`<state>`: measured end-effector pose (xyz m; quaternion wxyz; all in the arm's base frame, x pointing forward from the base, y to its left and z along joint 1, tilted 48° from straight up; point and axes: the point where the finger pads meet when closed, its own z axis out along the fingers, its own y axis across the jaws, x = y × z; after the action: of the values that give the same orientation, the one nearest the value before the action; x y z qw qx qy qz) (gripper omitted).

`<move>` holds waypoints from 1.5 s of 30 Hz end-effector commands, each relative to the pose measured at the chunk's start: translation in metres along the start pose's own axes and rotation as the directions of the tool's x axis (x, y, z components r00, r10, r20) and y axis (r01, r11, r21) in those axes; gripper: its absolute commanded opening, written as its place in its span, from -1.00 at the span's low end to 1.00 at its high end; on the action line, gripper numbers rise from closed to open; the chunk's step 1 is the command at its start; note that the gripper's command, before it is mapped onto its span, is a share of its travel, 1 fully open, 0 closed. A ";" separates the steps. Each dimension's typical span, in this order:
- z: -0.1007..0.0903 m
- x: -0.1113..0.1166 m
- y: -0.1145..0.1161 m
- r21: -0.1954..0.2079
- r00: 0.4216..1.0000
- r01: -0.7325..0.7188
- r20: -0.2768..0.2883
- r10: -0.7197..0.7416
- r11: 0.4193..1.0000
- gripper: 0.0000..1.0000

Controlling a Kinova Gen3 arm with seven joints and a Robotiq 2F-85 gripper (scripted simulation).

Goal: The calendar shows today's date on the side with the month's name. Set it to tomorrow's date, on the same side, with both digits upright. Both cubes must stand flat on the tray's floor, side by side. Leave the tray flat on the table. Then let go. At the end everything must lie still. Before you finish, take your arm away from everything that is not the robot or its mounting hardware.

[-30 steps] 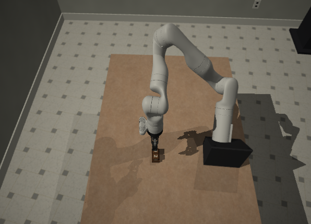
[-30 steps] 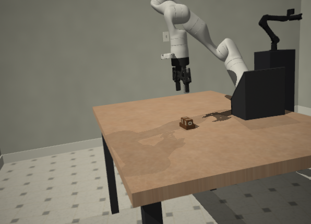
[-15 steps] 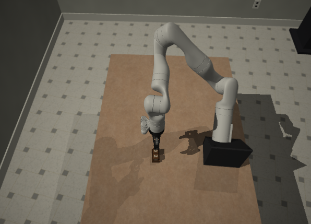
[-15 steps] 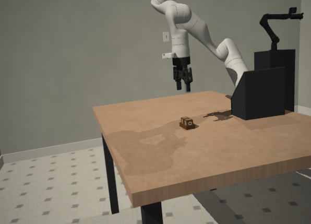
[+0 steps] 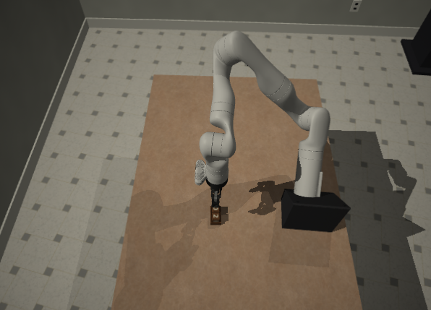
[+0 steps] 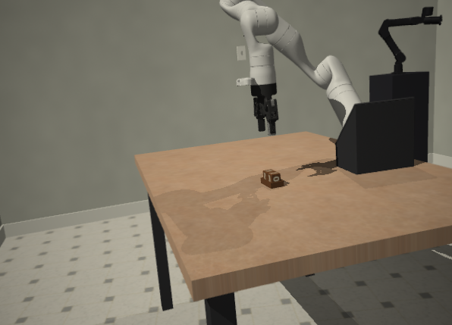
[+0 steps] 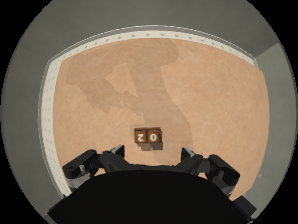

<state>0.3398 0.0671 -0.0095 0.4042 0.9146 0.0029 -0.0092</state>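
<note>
A small brown tray (image 6: 267, 183) stands flat on the table, holding two brown cubes side by side. One cube (image 5: 215, 216) (image 7: 141, 136) has a pale 2 on top. The other cube (image 7: 153, 136) has a 0 on top; the top view shows it partly covered by the gripper. In the exterior view, the right cube (image 6: 275, 178) shows a round 0-like digit on its end face; marks on the long side are too small to read surely. The month's name is not legible. My gripper (image 6: 267, 131) (image 7: 152, 153) is open and empty, fingers pointing down, high above the tray.
The wooden table (image 5: 231, 268) (image 6: 322, 220) bears the arm's black base block (image 5: 311, 215) (image 6: 383, 137) on the right. Another black arm (image 6: 392, 42) stands on a dark pedestal behind it. Arm shadows cross the table around the tray.
</note>
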 end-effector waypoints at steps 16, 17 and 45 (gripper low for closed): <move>0.014 -0.003 -0.002 -0.006 0.918 -0.397 0.005 0.397 0.918 1.00; 0.015 -0.003 -0.002 -0.006 0.902 -0.431 0.005 0.432 0.902 1.00; 0.039 0.002 0.000 0.002 0.213 -0.977 -0.001 0.977 0.213 1.00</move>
<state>0.3408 0.0368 -0.0362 0.3235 0.7182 -0.5664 0.2423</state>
